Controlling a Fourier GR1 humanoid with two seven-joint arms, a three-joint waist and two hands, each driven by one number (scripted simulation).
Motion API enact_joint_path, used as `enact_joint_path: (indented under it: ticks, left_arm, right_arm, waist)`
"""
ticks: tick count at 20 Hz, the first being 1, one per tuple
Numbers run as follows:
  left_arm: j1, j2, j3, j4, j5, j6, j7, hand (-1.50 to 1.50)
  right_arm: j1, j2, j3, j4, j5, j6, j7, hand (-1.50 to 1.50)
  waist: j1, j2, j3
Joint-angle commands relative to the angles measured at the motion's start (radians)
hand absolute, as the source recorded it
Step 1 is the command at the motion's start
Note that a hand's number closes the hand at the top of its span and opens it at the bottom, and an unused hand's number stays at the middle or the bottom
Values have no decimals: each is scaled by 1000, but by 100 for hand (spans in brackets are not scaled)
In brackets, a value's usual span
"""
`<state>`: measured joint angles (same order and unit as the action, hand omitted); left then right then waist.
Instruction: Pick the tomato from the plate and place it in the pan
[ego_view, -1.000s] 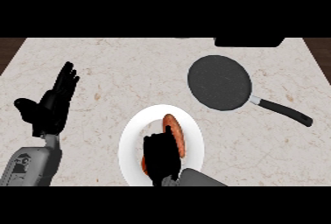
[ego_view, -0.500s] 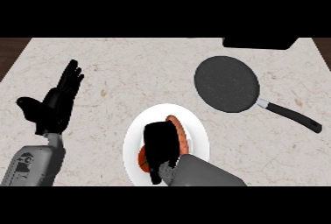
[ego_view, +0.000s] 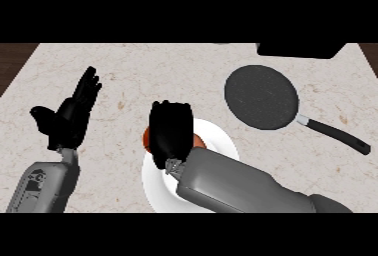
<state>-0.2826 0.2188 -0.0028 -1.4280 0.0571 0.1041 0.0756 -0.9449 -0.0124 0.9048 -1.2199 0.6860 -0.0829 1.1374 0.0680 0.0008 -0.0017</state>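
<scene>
A white plate (ego_view: 223, 141) lies near the counter's front, at the middle. Over its far left rim my right hand carries the red-orange tomato (ego_view: 199, 143), mostly hidden: only a sliver shows at the left side of my right hand (ego_view: 171, 131). That hand lies over the tomato, palm down, fingers stretched toward the far edge and reaching just past the plate's rim. The black pan (ego_view: 262, 97) rests to the right and farther back, its handle (ego_view: 334, 136) pointing right and toward me. My left hand (ego_view: 70, 119) rests open at the left, fingers up.
A dark block (ego_view: 299, 49) sits at the counter's far right edge, behind the pan. The counter's left edge runs along dark wood (ego_view: 13, 62) at the top left. My right forearm (ego_view: 236, 187) covers the plate's near right part.
My right hand has slid forward across the plate, from its near half to its far rim, taking the tomato along and covering most of it. The left hand has stayed put.
</scene>
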Motion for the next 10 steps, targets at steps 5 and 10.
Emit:
enact_joint_path:
  ticks: [5, 10]
  left_arm:
    - [14, 9, 12, 18, -12, 7, -3, 0]
    - [11, 25, 40, 2, 11, -4, 6, 0]
  right_arm:
    - [-171, 12, -73, 37, 154, -165, 245, 150]
    - [-163, 12, -208, 52, 193, -289, 194, 150]
  waist:
    - [-32, -5, 0]
    - [-40, -2, 2]
